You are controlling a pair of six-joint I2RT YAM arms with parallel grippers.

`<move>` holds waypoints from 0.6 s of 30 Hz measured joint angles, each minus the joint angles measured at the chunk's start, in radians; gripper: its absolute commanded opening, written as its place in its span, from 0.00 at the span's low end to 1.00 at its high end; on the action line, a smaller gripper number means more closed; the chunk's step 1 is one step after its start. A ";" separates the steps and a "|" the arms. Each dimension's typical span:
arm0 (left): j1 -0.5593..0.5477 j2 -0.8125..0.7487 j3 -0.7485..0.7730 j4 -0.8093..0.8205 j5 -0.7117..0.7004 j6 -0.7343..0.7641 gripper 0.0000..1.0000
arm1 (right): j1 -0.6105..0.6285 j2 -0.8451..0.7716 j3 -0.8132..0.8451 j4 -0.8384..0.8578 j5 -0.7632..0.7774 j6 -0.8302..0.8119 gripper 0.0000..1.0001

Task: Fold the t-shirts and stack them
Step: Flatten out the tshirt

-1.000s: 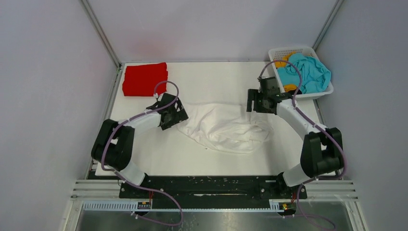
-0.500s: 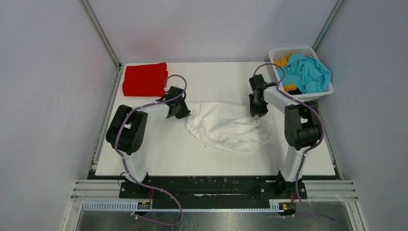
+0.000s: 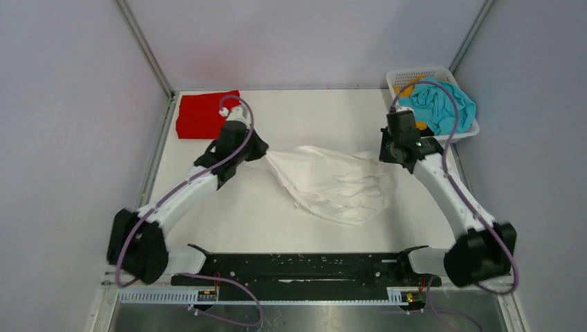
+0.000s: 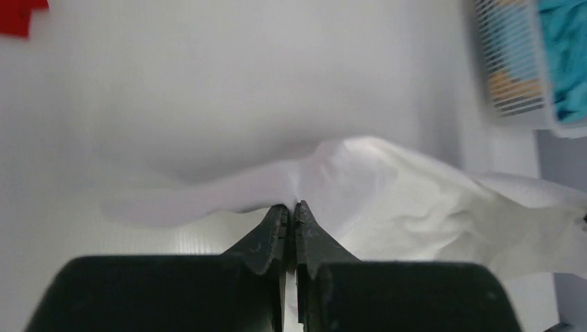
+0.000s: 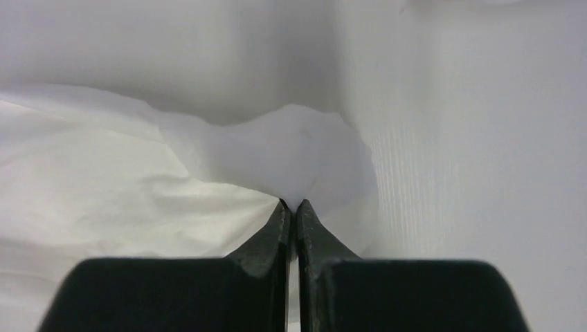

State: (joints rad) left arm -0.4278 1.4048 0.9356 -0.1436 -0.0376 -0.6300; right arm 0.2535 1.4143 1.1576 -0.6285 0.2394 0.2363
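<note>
A crumpled white t-shirt (image 3: pixel 332 181) hangs stretched between both grippers over the middle of the table. My left gripper (image 3: pixel 262 153) is shut on the shirt's left edge, and the cloth (image 4: pixel 360 187) hangs down from its tips (image 4: pixel 291 205). On the right, my right gripper (image 3: pixel 385 156) pinches the shirt's far right edge; the white cloth (image 5: pixel 104 180) spreads away from its tips (image 5: pixel 291 204). A folded red t-shirt (image 3: pixel 201 114) lies at the back left corner. Teal (image 3: pixel 439 107) and orange-yellow (image 3: pixel 407 88) t-shirts sit bunched in the basket.
The white lattice basket (image 3: pixel 432 135) stands at the back right corner, close behind my right arm. Grey walls close in the table (image 3: pixel 228 214) on the left, back and right. The arm bases sit on a black rail along the near edge.
Both grippers have shut on the white t-shirt's edges and lifted them, pulling the cloth out wider. Both arms have stretched out away from their bases.
</note>
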 measured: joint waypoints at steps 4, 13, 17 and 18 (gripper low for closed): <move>-0.016 -0.262 -0.033 0.020 -0.038 0.034 0.00 | 0.000 -0.336 -0.077 0.031 -0.077 0.007 0.01; -0.017 -0.755 -0.026 -0.059 -0.077 0.109 0.00 | 0.000 -0.682 -0.027 -0.008 -0.337 0.011 0.01; -0.018 -0.860 0.101 -0.096 -0.099 0.150 0.00 | 0.000 -0.765 0.104 -0.019 -0.428 0.021 0.01; -0.018 -0.885 0.147 -0.105 -0.111 0.163 0.00 | 0.000 -0.785 0.133 -0.019 -0.446 0.024 0.01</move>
State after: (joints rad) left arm -0.4454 0.5194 1.0824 -0.2481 -0.1490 -0.4667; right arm 0.2535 0.6289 1.2903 -0.6472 -0.2062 0.2600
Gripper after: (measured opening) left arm 0.027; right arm 0.066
